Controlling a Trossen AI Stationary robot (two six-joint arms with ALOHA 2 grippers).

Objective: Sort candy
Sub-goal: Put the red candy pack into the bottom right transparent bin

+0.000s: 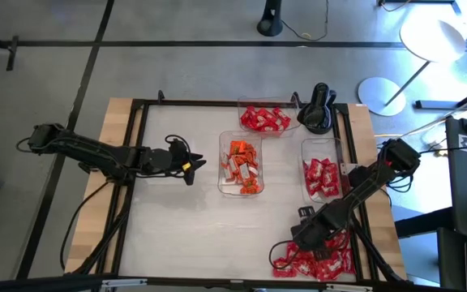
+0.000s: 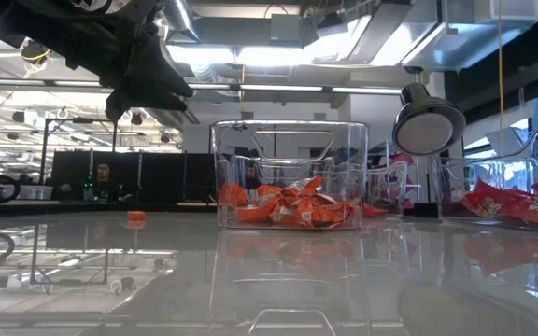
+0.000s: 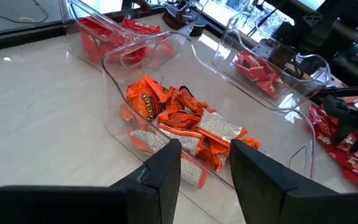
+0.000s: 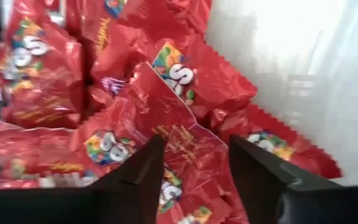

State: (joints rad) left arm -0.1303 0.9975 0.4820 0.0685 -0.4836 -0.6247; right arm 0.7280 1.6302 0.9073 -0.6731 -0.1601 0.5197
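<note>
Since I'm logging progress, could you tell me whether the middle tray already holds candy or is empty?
It holds candy. The middle tray has orange wrapped sweets piled across its floor, filling only its lower part; its clear walls rise well above the pile.

Hidden, cut off or blurred — what you cannot make out

From above, the right gripper (image 1: 308, 231) sits low over the loose pile (image 1: 319, 261), so you cannot see its fingertips or whether they touch a packet; the pile's near side stops at the table's black frame bar. In the right wrist view the packets (image 4: 166, 143) are blurred, their small print unreadable, and the fingers' lower parts run off the frame. The left wrist view cuts off the left gripper (image 3: 205, 163) below its fingers. In the low view the far trays (image 2: 516, 201) blur together behind the middle tray (image 2: 290, 177) — their contents cannot be counted.
</note>
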